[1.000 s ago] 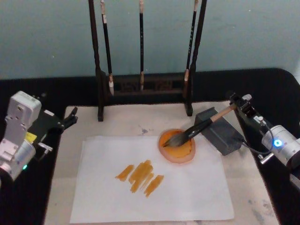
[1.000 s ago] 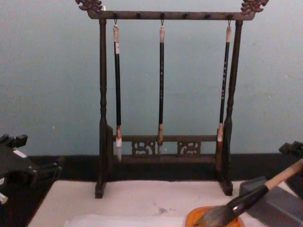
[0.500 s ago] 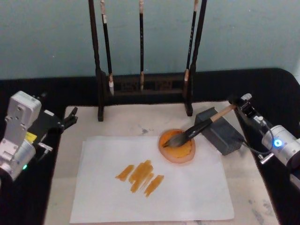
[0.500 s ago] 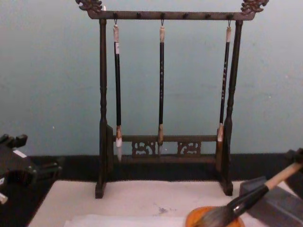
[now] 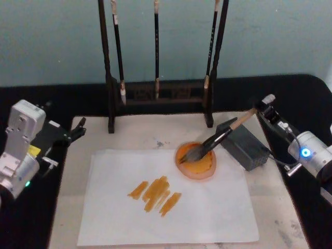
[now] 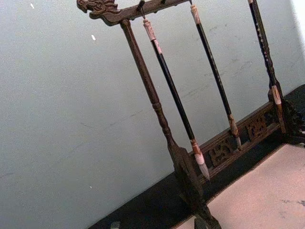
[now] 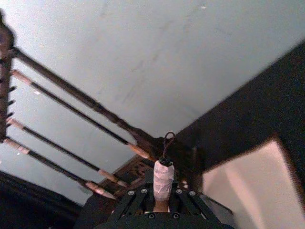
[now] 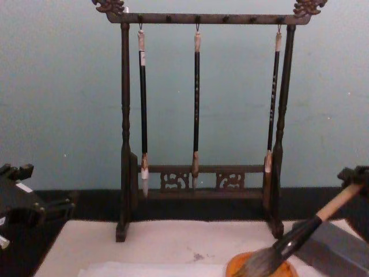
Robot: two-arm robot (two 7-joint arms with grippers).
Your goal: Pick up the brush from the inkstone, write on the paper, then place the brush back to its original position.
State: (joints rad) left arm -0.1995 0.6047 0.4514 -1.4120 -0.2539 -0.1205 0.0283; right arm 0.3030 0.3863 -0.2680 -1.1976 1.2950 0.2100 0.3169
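Note:
The brush (image 5: 220, 136) slants up from the orange ink dish (image 5: 196, 167), its bristle tuft still in the dish and its tan handle raised just above the grey inkstone block (image 5: 245, 147). My right gripper (image 5: 259, 110) is shut on the handle's far end. The whitish end cap with its black loop (image 7: 162, 177) pokes out between the fingers. From the chest the brush (image 8: 300, 234) rises steeply to the right gripper (image 8: 353, 178). The paper (image 5: 207, 212) lies in front, with orange strokes (image 5: 155, 195) on it. My left gripper (image 5: 77, 132) is parked open at the mat's left edge.
A dark wooden rack (image 5: 158, 96) with three thin hanging brushes (image 8: 196, 104) stands across the back of the cream mat (image 5: 140, 136). Black tabletop (image 5: 295, 93) surrounds the mat. The left arm's body (image 5: 21, 150) sits at the near left.
My right gripper has moved up and back, slightly to the left, with the handle end. The brush now tilts more steeply and clears the grey block; its bristles stay in the dish. The left arm is still.

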